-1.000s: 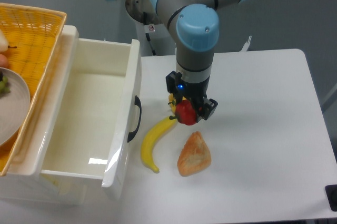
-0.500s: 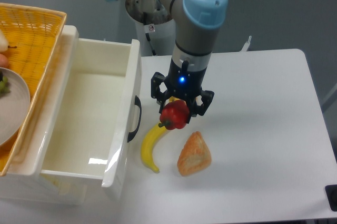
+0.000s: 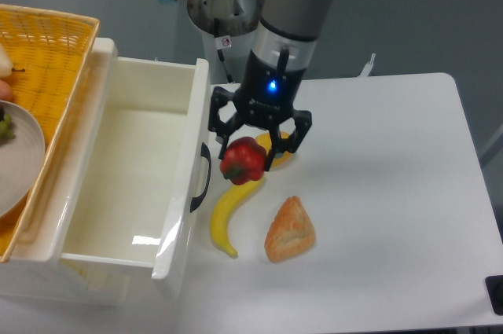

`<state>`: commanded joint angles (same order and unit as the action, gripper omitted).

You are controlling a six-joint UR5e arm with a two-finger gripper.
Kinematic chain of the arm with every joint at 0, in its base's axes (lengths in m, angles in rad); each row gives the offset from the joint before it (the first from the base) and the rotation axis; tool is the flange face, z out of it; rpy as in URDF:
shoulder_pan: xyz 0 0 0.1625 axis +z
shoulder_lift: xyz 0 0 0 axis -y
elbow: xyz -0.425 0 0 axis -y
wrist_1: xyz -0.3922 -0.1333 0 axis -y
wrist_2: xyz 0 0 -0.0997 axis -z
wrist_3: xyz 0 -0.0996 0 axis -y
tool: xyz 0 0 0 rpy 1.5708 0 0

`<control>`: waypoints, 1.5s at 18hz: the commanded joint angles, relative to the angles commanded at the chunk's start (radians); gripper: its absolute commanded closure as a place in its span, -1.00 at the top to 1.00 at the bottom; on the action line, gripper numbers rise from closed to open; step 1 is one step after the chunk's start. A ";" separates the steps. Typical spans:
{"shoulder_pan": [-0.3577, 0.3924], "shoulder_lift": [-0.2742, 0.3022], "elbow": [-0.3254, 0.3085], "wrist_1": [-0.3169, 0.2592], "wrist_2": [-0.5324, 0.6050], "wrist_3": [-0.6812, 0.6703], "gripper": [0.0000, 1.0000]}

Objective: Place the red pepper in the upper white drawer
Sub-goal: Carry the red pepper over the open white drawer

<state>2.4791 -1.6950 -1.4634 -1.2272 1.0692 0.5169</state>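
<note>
The red pepper (image 3: 243, 160) is small and glossy, held in my gripper (image 3: 246, 155), which is shut on it, lifted above the table just right of the drawer's front. The upper white drawer (image 3: 126, 216) stands pulled open at the left, with deep walls, a bare inside and a black curved handle (image 3: 204, 177) on its front. The pepper hangs close to that handle, over the top end of a banana.
A yellow banana (image 3: 227, 214) and a bread roll (image 3: 290, 229) lie on the white table below the gripper. A yellow pepper (image 3: 280, 148) shows behind the gripper. A yellow wicker basket (image 3: 47, 51) with a grey plate (image 3: 20, 157) sits left of the drawer.
My gripper has risen and moved left toward the drawer, carrying the red pepper; the yellow pepper behind it has come into view.
</note>
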 joint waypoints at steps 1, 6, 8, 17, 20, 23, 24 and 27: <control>-0.014 0.000 -0.002 0.002 0.003 0.003 -0.14; -0.084 0.003 -0.003 -0.002 0.008 0.083 -0.14; -0.109 0.012 -0.005 -0.009 0.014 0.185 -0.14; -0.187 0.011 -0.026 -0.104 0.171 0.503 -0.14; -0.201 0.012 -0.028 -0.152 0.216 0.587 -0.14; -0.229 0.014 -0.032 -0.161 0.244 0.591 -0.14; -0.230 0.014 -0.032 -0.161 0.244 0.591 -0.14; -0.239 0.025 -0.032 -0.163 0.242 0.589 -0.14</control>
<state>2.2397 -1.6705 -1.4956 -1.3898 1.3116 1.1060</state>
